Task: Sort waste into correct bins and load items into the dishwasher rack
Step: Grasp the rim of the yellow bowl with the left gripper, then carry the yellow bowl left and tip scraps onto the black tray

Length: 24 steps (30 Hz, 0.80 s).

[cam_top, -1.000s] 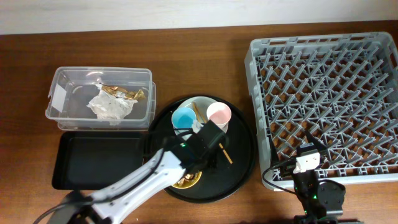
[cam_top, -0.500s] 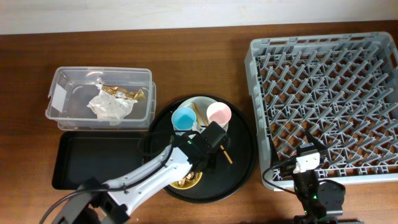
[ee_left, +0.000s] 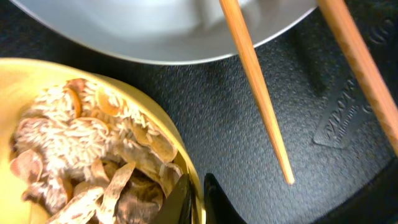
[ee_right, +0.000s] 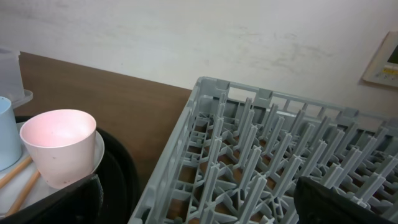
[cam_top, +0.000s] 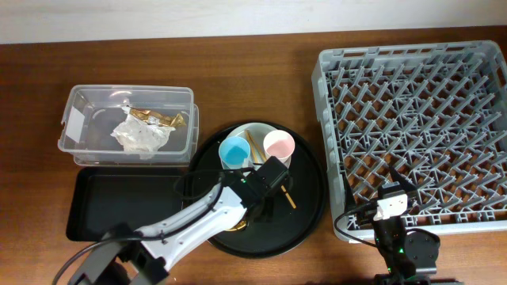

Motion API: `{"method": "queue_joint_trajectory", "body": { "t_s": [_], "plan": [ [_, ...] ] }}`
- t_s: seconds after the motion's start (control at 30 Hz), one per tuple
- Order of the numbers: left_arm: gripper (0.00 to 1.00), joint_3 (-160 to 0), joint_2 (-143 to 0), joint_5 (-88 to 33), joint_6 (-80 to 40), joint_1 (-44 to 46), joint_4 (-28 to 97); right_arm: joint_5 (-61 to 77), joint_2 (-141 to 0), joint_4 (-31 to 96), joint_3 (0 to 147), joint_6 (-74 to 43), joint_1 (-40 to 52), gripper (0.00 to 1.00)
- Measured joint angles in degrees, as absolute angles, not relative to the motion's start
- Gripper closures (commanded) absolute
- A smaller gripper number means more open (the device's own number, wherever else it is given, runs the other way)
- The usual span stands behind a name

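Left wrist: hand [ee_left: 197, 200] tight on bowl [ee_left: 22, 84]

Nowhere was there a text that could be read. The white label [cam_top: 74, 121] on the clear box [cam_top: 131, 89] looked blank, and the embossed mark [ee_left: 339, 121] on the round black tray [ee_left: 249, 165] was too blurred.

Overhead looks straight down; wrist views, left tight over the yellow bowl [ee_left: 28, 81], share chopsticks [ee_left: 258, 93].
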<state>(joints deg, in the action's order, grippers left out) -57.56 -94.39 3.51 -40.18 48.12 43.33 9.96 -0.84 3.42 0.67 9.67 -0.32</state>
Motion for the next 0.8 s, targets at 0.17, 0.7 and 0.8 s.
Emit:
{"method": "queue_joint_trajectory", "body": {
  "t_s": [0.17, 0.7, 0.8],
  "plan": [
    [0.99, -57.60, -93.32, 3.64, -40.16, 48.16, 46.81, 9.96, -0.84, 3.42, 0.69, 9.65, -0.32, 0.01],
    [1.00, -57.98, -87.70, 8.14, -39.03, 48.27, 48.90, 9.96, -0.84, 3.42, 0.69, 9.65, -0.32, 0.01],
    [0.99, -57.98, -84.55, 8.64, -37.52, 46.46, 50.26, 9.96, -0.84, 3.42, 0.67, 9.69, -0.32, 0.01]
  ]
}}
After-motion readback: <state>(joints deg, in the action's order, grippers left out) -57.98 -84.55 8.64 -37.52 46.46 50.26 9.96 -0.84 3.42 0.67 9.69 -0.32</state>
